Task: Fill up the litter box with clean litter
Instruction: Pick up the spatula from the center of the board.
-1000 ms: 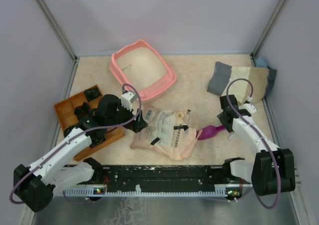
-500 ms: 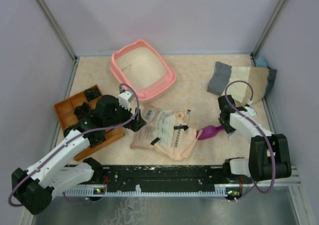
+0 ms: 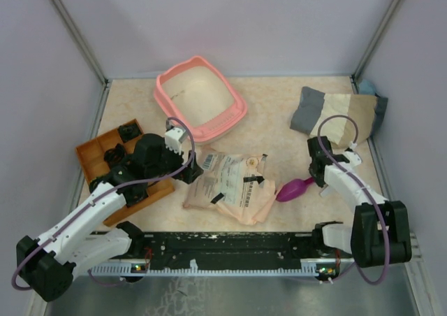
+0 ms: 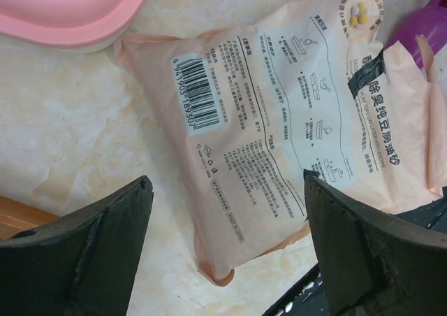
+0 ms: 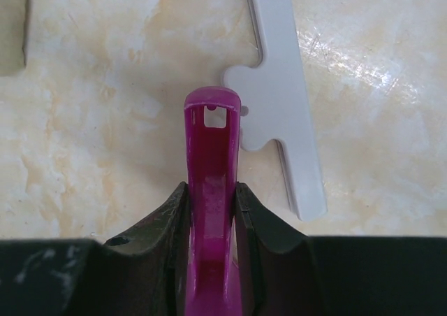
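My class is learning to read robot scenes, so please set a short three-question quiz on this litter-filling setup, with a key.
1. True or false: the right gripper is shut on the magenta scoop by its handle.
2. What lies under the open left gripper? A. litter bag B. grey cloth C. orange tray
3. Does the litter box hold any litter yet?
Key: 1 true; 2 A; 3 no, none is visible.

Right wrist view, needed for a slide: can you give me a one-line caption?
Right hand pinching the magenta scoop by its handle over the marbled table.
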You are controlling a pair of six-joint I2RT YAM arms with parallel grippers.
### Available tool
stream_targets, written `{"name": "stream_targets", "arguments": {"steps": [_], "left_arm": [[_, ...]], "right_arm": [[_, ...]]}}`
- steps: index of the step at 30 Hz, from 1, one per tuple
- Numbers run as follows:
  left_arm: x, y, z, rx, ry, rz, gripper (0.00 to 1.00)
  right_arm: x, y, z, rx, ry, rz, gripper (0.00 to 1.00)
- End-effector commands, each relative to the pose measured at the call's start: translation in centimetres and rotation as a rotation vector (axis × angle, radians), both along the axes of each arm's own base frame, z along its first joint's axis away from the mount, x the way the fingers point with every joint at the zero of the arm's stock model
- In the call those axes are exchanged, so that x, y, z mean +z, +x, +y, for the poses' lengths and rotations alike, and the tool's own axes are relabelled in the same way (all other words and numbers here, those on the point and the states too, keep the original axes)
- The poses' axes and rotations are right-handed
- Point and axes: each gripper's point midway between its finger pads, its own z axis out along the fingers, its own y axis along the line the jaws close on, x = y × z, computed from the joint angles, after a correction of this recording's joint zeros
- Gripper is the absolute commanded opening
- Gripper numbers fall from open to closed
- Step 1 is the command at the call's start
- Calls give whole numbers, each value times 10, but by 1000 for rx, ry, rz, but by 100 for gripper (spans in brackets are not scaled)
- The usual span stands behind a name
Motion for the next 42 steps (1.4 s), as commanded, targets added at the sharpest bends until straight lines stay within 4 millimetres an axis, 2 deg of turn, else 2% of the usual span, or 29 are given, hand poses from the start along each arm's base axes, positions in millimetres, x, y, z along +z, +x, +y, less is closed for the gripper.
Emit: {"name": "stream_targets", "arguments": {"steps": [1,7,12,18,21,27,29,32,36,38,41,42], "left_arm": [[3,5,5,34,5,-24,92],[0,5,4,51,-8,4,87],[20,-5,-22,-23,-157,49,80],[52,-17,-53,-135,-325,111,66],[69,-27,-68,-224,-412,144,63],[97,-45,-95,-378,-587,253,50],[103,-46,-100,-394,-625,270,48],[104,-43,-104,-393,-641,286,49],[102,-37,-108,-356,-646,329,46],[115,-43,-111,-394,-695,359,43],[139,-51,-114,-447,-756,333,44],[144,-50,-114,-441,-762,317,46]], "right_arm": [[22,10,-7,-24,-19,-100,13],[55,23,-1,95,-28,-213,9],[104,38,15,256,-11,-391,7],[167,48,51,487,51,-619,3],[180,47,67,548,117,-662,2],[211,42,121,710,373,-815,2],[222,39,129,729,399,-848,2],[238,36,123,720,318,-877,2],[248,32,93,673,121,-855,2],[262,23,83,669,59,-876,4],[298,8,96,784,24,-1064,4],[301,6,105,816,58,-1119,3]]}}
